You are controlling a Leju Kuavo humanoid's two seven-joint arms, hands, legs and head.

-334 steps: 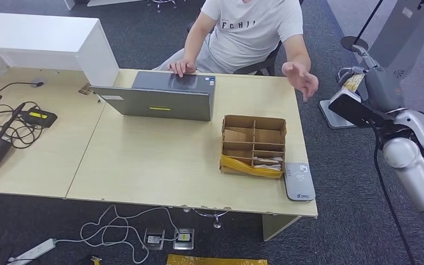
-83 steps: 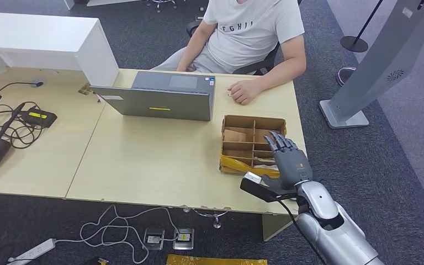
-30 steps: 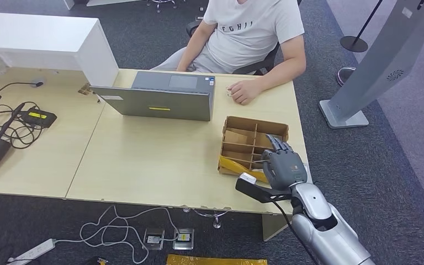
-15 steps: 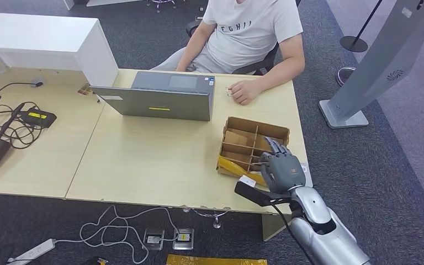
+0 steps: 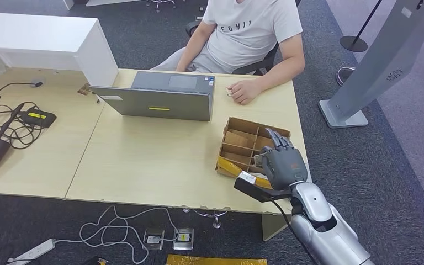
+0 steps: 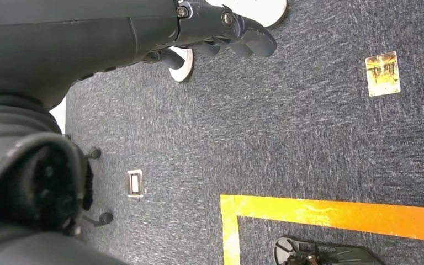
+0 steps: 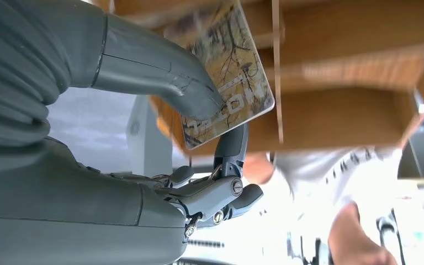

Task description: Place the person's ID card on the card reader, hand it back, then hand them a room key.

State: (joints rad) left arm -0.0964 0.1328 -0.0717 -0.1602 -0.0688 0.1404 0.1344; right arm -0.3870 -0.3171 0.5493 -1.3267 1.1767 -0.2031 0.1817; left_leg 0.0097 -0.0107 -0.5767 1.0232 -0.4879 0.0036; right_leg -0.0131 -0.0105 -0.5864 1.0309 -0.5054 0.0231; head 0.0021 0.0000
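Lowered, right hand point(image 5: 284, 163) pinches a key card point(image 7: 229, 77) over the cardboard box point(image 5: 242, 144) near the table point(image 5: 143, 160) edge.

On the table point(image 5: 143, 160), a laptop point(image 5: 160, 96) stands toward the far edge, with a divided cardboard box point(image 5: 243, 144) nearer the robot and to its right. The right hand point(image 5: 280, 163) is over the box's near right part, pinching a card point(image 7: 229, 77) that seems to sit just above the compartments. A person point(image 5: 248, 33) sits behind the table, one hand point(image 5: 243, 91) resting on it just right of the laptop.
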